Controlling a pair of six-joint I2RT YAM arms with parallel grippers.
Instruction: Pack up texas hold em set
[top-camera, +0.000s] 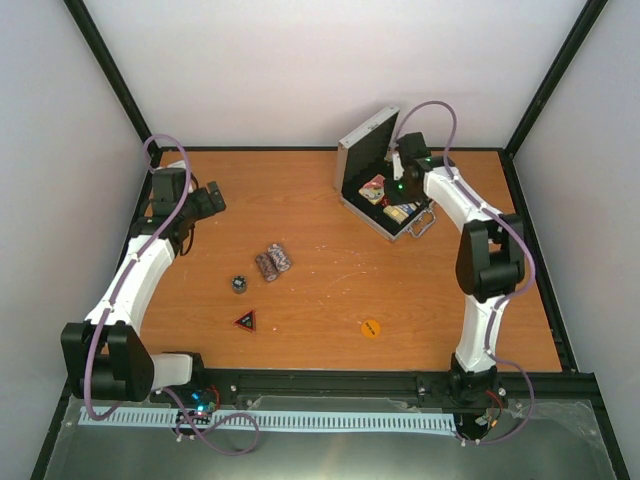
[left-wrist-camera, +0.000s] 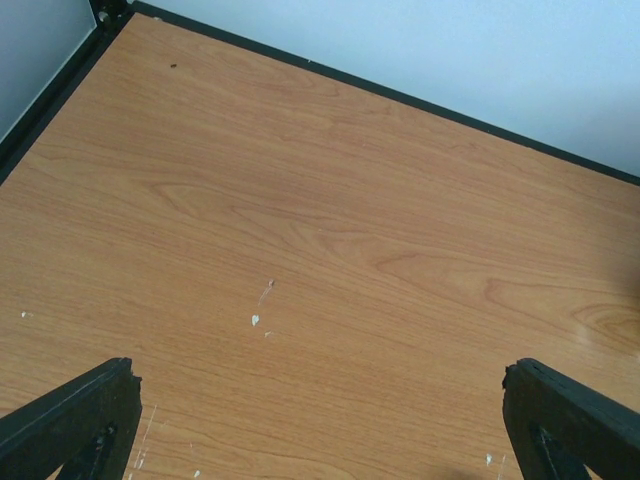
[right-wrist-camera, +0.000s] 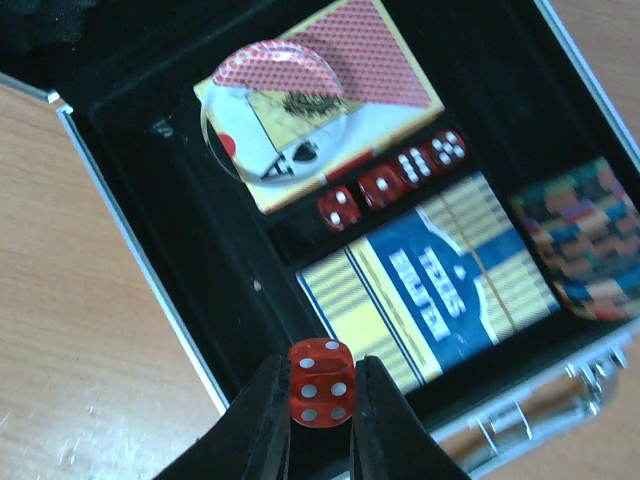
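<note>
Right gripper (right-wrist-camera: 320, 425): nearly closed; fingers clamped on small red white-spotted die (right-wrist-camera: 321, 392); positioned over open silver metal case with black lining (right-wrist-camera: 140, 255).
Left gripper (left-wrist-camera: 320, 420): jaws spread wide; nothing held; above bare wooden table (left-wrist-camera: 330, 230).
Case contents: row of four red dice (right-wrist-camera: 392, 180); blue-yellow card deck (right-wrist-camera: 440, 290); striped chip stack (right-wrist-camera: 585, 245).
Loose on table: two striped chip rolls (top-camera: 273, 261); dark red-edged triangle (top-camera: 245, 320); orange disc (top-camera: 370, 328).

I see the case (top-camera: 365, 150) at the table's (top-camera: 330, 300) far right, lid standing on its far-left side. In it lies a deck (right-wrist-camera: 440, 290), with chips (right-wrist-camera: 590, 240) beside it and a row of dice (right-wrist-camera: 395, 180) just behind. My right gripper (right-wrist-camera: 320, 365) holds a die (right-wrist-camera: 321, 400) over the case's inside. Left of the case lie chip stacks (top-camera: 272, 261), with a triangle (top-camera: 245, 321) nearer me and a disc (top-camera: 371, 328) to its right.
</note>
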